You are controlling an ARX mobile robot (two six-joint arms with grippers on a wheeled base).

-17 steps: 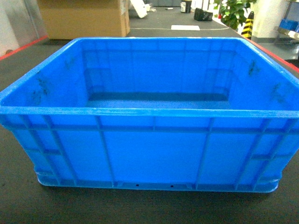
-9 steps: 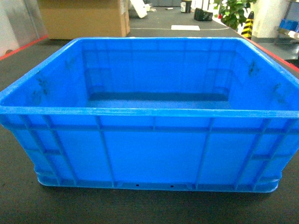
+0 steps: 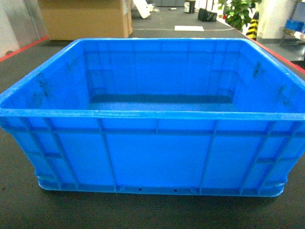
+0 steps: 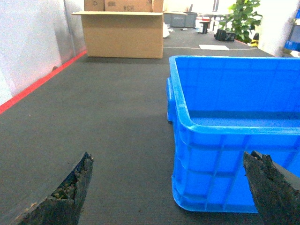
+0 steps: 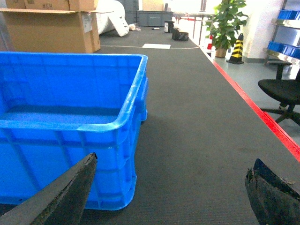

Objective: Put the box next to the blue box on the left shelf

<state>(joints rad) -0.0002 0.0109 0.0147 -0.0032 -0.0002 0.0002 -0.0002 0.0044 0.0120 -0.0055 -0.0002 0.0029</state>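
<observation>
The box [image 3: 152,119] sits empty on the dark floor mat [image 3: 152,212], square in front of the robot, so this looks like the very start: nothing is gripped yet and the only shelf in sight is off to the right. The left claw [image 4: 171,187] stands wide, its fingers straddling the box's near left corner; the right claw [image 5: 171,192] is just as wide, level with the near right corner. Next, I'd guess, both must close on the rim for a two-armed lift. The head view hides both claws; the wrist views show them, plus a cardboard carton [image 4: 123,33] and an office chair [image 5: 281,91].
</observation>
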